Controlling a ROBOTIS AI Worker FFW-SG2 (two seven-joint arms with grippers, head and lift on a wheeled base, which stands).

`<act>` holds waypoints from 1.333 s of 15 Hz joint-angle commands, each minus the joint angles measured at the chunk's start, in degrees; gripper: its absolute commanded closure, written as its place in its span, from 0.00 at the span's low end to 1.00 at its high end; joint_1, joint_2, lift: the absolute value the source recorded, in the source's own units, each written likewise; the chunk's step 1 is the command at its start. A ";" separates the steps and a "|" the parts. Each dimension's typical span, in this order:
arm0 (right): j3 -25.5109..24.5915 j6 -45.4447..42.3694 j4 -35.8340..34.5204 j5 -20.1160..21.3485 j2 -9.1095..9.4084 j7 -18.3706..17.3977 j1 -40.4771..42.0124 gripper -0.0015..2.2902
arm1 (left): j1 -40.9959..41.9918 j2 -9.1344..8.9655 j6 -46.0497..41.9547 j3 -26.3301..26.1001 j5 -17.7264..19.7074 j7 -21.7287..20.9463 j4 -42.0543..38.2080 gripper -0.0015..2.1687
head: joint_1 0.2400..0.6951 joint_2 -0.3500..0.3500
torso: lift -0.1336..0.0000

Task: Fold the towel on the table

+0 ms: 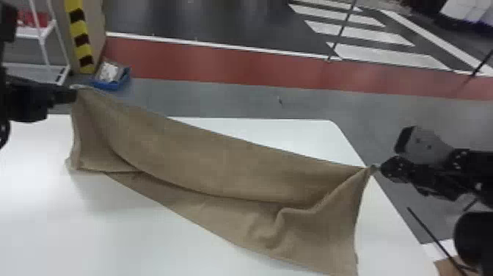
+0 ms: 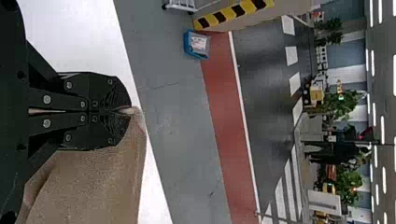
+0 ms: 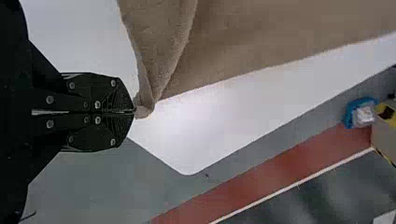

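My left gripper (image 1: pixel 73 93) holds one corner of the brown towel (image 1: pixel 220 161) above the far left part of the white table (image 1: pixel 121 227). At the table's right edge, my right gripper (image 1: pixel 378 167) is closed on another corner. Between them the towel hangs in a long sagging band, its lower part lying wrinkled on the tabletop. In the left wrist view the left gripper (image 2: pixel 128 111) pinches the towel (image 2: pixel 93 182) at its fingertips. A bunched tip of the towel (image 3: pixel 168 51) sits in the right gripper (image 3: pixel 134 112) in the right wrist view.
Beyond the table's far edge, a blue bin (image 1: pixel 112 79) stands on the floor beside a pillar with yellow and black stripes (image 1: pixel 80 40). A white rack (image 1: pixel 40 36) is at the far left. Grey floor runs along the table's right edge.
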 commanded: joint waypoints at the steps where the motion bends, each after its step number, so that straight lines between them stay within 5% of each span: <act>1: 1.77 -2.60 1.62 5.84 -0.03 0.45 0.76 0.84 | -1.35 -0.15 -0.05 2.21 1.63 0.08 1.27 0.73 | 0.90 0.12 | 0.07; 2: 2.56 -2.25 2.85 7.51 1.03 0.45 1.47 0.67 | -0.99 -0.15 -0.76 2.21 1.89 0.08 1.27 0.73 | 0.90 0.12 | 0.07; 3: 3.27 -0.32 3.73 7.68 2.17 0.45 1.56 0.38 | -0.55 -0.15 -1.28 2.12 1.98 0.08 1.18 0.73 | 0.91 0.13 | 0.07; 5: 3.44 5.48 4.43 6.81 4.28 0.45 1.56 0.07 | 0.68 -0.15 -2.16 2.21 2.15 -0.18 0.92 0.73 | 0.95 0.12 | 0.07; 6: 3.44 7.07 4.96 5.84 4.89 0.45 1.47 0.03 | 1.12 -0.15 -2.51 1.95 2.24 -0.36 0.74 0.73 | 0.98 0.12 | 0.07; 9: 2.48 10.05 5.92 3.99 5.42 0.35 0.76 0.04 | 2.61 -0.15 -3.22 2.12 2.42 -0.97 -1.01 0.73 | 1.00 0.11 | 0.07; 13: 1.95 20.78 10.23 0.92 5.77 -6.50 -4.68 0.06 | 6.92 0.71 -4.27 3.70 5.05 -3.17 -7.17 0.73 | 1.00 0.07 | 0.07; 20: 7.66 25.52 17.00 0.92 12.72 -10.63 -11.28 0.08 | 13.60 0.79 -6.21 5.02 6.99 -3.96 -13.76 0.73 | 1.00 0.08 | 0.07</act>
